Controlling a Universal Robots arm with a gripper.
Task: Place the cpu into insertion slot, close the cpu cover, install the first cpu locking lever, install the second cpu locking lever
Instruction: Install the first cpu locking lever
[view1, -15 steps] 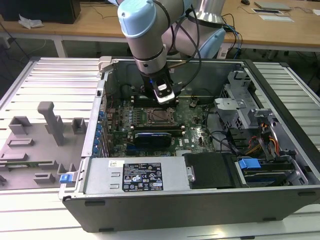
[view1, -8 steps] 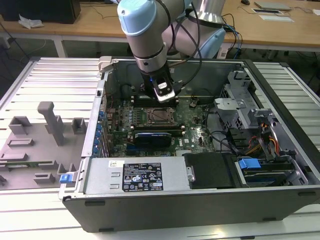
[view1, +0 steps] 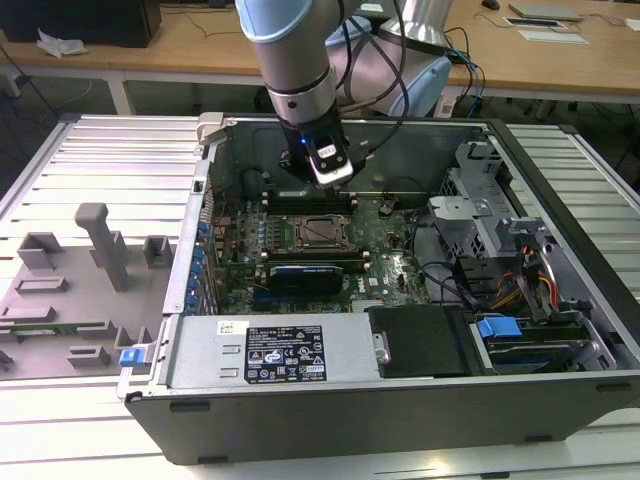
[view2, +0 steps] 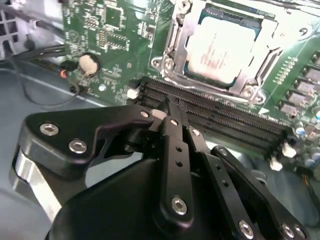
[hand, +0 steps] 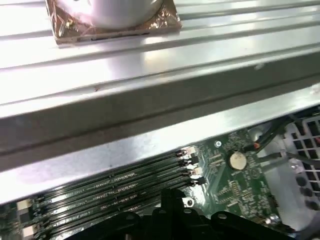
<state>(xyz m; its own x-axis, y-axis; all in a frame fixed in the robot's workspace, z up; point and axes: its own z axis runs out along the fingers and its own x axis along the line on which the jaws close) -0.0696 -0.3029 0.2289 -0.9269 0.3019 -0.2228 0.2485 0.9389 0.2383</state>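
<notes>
Open above cpu (view2: 220, 47), case walls (view1: 430, 160) around

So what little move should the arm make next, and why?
Probably a short shift of the gripper off the black memory slots toward the insertion slot. The cpu already lies there, with the cpu cover apparently down around it. The shut gripper hangs over the memory slots, touching neither. Whether the cover is latched yet, I cannot tell.

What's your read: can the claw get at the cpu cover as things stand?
Probably yes. The claw hangs over the memory slots beside the cpu cover, the case is open-topped, and nothing stands between them.
</notes>
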